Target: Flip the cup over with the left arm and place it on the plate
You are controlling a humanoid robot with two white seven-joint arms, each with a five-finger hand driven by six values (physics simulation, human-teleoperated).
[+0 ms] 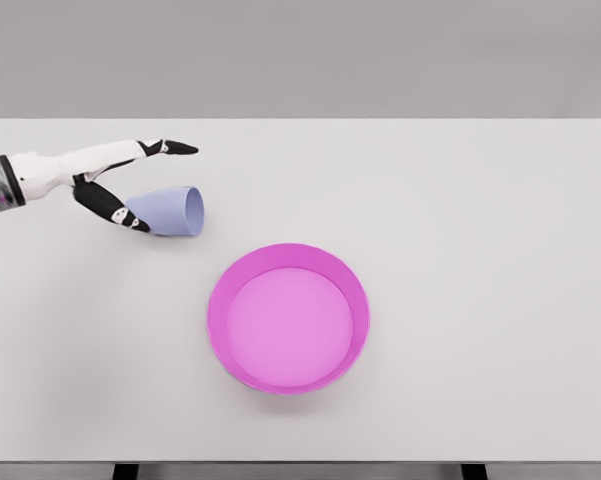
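A pale blue cup (170,211) lies on its side on the white table (460,200), its mouth facing right, left of and behind the plate. The magenta plate (288,317) with a raised rim sits near the table's middle front and holds nothing. My left hand (164,187) reaches in from the left edge at the cup's closed end. Its upper fingers (175,147) stretch out straight above the cup, clear of it. The lower fingers (128,216) curl down against the cup's base. The hand is open around the cup's end, with no firm hold visible.
The white table spreads wide to the right and front of the plate. Its far edge meets a grey wall. Two dark table legs show at the bottom edge.
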